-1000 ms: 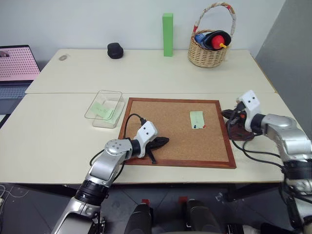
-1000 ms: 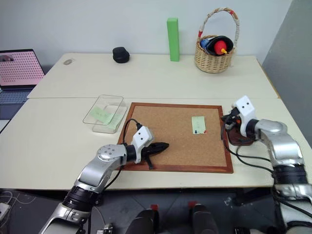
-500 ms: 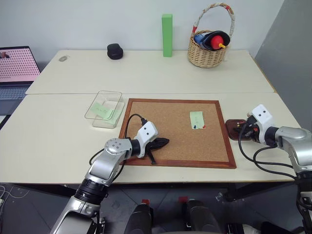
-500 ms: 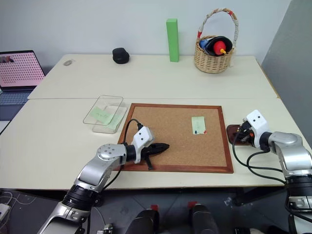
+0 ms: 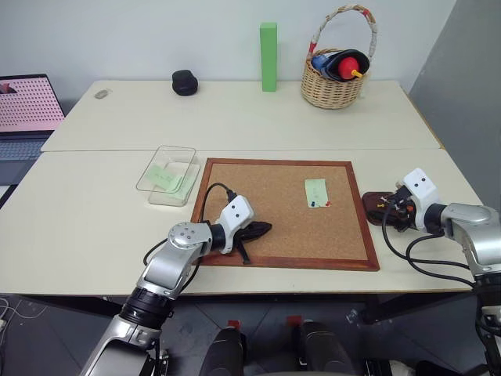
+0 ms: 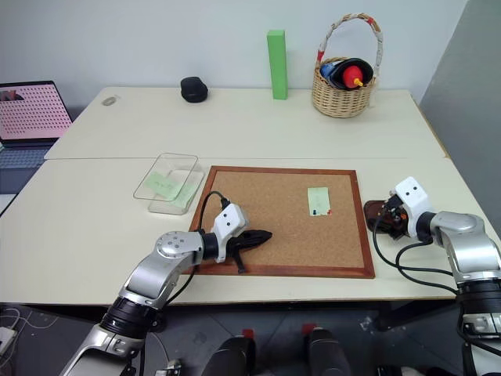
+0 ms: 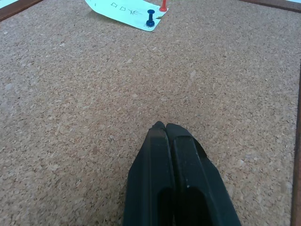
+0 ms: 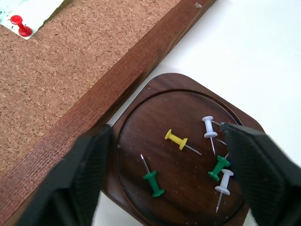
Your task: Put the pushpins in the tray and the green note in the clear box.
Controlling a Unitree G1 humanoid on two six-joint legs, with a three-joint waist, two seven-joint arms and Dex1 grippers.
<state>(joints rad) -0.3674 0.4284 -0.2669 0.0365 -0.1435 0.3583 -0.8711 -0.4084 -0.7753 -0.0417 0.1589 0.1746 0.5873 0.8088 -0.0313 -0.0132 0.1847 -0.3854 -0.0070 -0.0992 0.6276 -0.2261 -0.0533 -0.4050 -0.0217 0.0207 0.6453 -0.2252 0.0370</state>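
Observation:
The green note (image 5: 315, 191) lies on the cork board (image 5: 266, 196), held by a blue pushpin (image 7: 150, 18) and a red pushpin (image 7: 162, 6) at its near edge. My left gripper (image 5: 264, 228) rests shut on the board's near-left part, well short of the note. The dark reddish-brown tray (image 5: 374, 205) sits just right of the board's frame. It holds several pushpins, among them a yellow one (image 8: 178, 140). My right gripper (image 8: 165, 135) hovers open over the tray, a finger on each side. The clear box (image 5: 168, 174) stands left of the board with a pale green slip inside.
At the back of the table stand a wicker basket (image 5: 335, 78), a tall green block (image 5: 268, 56) and a small black object (image 5: 185, 81). A laptop (image 5: 27, 106) sits at the far left. The table's right edge runs close to my right arm.
My right hand has shifted right and lower over the tray, and its fingers have gone from shut to spread wide. The left arm has kept still.

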